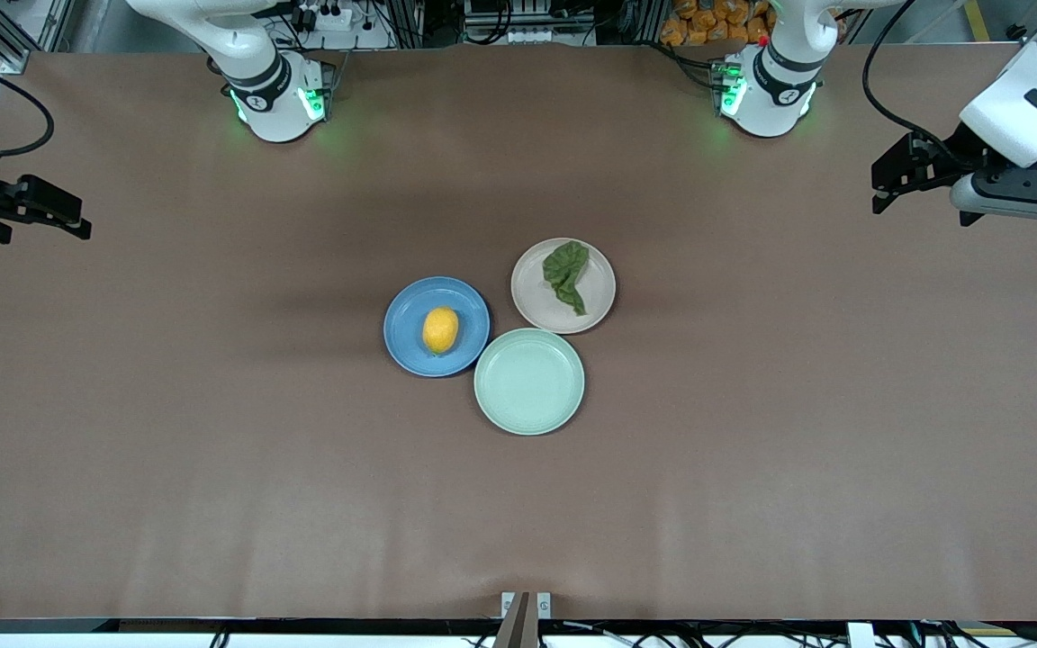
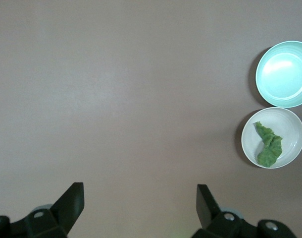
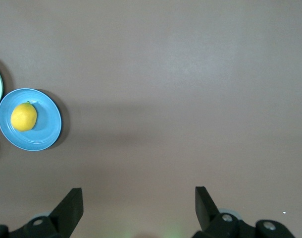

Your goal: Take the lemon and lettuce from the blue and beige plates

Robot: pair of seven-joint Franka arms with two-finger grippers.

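- Left pincer (image 2: 139, 203): jaws spread wide, empty, over bare surface (image 1: 752, 468) at the left arm's end.
- Right pincer (image 3: 138, 202): jaws wide, empty, over the right arm's end.
- Lemon (image 1: 440, 329) on blue plate (image 1: 403, 315); lettuce (image 1: 566, 273) on beige plate (image 1: 604, 292); mint plate (image 1: 528, 382) touches both, nearest the front camera.

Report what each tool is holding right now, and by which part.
Nothing is held. The left tool and right tool are both open over bare table; the lemon and lettuce lie untouched on their plates.
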